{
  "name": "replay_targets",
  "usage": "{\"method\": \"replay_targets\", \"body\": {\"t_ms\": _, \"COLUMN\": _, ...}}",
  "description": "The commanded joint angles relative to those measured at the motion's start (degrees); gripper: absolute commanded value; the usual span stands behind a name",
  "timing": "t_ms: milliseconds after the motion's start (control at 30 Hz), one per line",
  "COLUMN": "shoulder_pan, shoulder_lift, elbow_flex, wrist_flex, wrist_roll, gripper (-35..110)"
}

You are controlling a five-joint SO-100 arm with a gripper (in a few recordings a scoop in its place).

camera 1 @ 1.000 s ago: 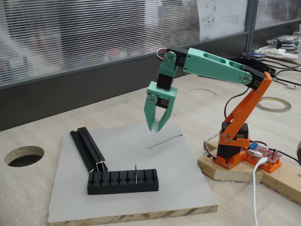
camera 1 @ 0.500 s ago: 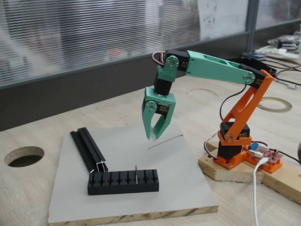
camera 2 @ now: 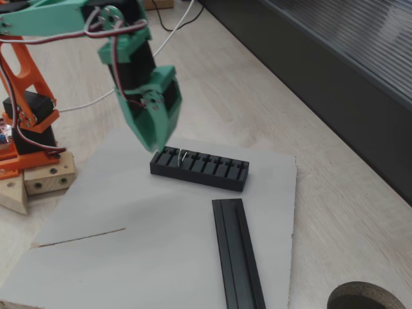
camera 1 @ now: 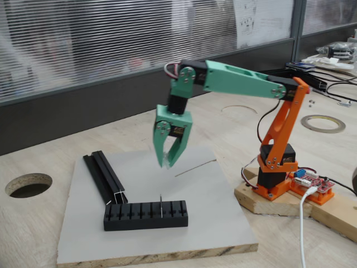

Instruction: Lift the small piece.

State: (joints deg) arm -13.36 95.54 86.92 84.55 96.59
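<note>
The small piece point(camera 1: 160, 204) is a thin silvery pin standing upright in a slot of the black slotted block point(camera 1: 146, 215), near the front of the grey board point(camera 1: 201, 218). In the other fixed view the small piece point(camera 2: 181, 154) pokes up near the left end of the block point(camera 2: 201, 168). My green gripper point(camera 1: 166, 163) hangs pointing down above the board, behind and above the block, clear of the pin. Its fingertips look closed together with nothing between them. From the other side the gripper point(camera 2: 152, 148) tip hovers just left of the block's end.
A long black rail point(camera 1: 105, 177) lies along the board's left side, seen too at the rail point(camera 2: 237, 257). A thin brown crack runs in from the board's edge. The arm's orange base point(camera 1: 273, 178) stands on a wooden block at right. A round hole point(camera 1: 28, 185) cuts the table.
The gripper has swung to the left and a little lower, closer to the black block. The pin, block and crack have not moved.
</note>
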Motion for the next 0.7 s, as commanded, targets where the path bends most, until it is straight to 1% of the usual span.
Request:
{"method": "replay_targets", "body": {"t_ms": 0, "shoulder_pan": -1.1, "shoulder_lift": -4.3, "elbow_flex": -8.4, "wrist_flex": 0.5, "wrist_roll": 0.8, "gripper": 8}}
{"method": "replay_targets", "body": {"t_ms": 200, "shoulder_pan": -1.1, "shoulder_lift": -4.8, "elbow_flex": -11.0, "wrist_flex": 1.6, "wrist_roll": 0.8, "gripper": 8}}
{"method": "replay_targets", "body": {"t_ms": 300, "shoulder_pan": -1.1, "shoulder_lift": -4.1, "elbow_flex": -11.0, "wrist_flex": 5.8, "wrist_roll": 0.8, "gripper": 8}}
{"method": "replay_targets", "body": {"t_ms": 467, "shoulder_pan": -1.1, "shoulder_lift": -4.0, "elbow_flex": -11.5, "wrist_flex": 16.7, "wrist_roll": 0.8, "gripper": 8}}
{"method": "replay_targets", "body": {"t_ms": 533, "shoulder_pan": -1.1, "shoulder_lift": -4.0, "elbow_flex": -11.6, "wrist_flex": 18.5, "wrist_roll": 0.3, "gripper": 9}}
{"method": "replay_targets", "body": {"t_ms": 667, "shoulder_pan": -1.8, "shoulder_lift": -4.7, "elbow_flex": -11.6, "wrist_flex": 18.8, "wrist_roll": 0.2, "gripper": 9}}
